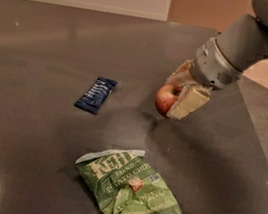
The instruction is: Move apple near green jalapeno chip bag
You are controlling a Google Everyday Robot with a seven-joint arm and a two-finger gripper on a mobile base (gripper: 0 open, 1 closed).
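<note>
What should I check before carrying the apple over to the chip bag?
1. Grasp: gripper, right of centre over the table, jaws shut on the apple: ok.
2. Apple off the table: looks lifted, ok.
3. Bag in view, lying at front centre: ok.
4. Path from apple to bag free; wrapper lies off to the left: ok.
5. Apple near bag: not ok, a gap remains.
6. Grasp firm enough for travel: cannot tell.
</note>
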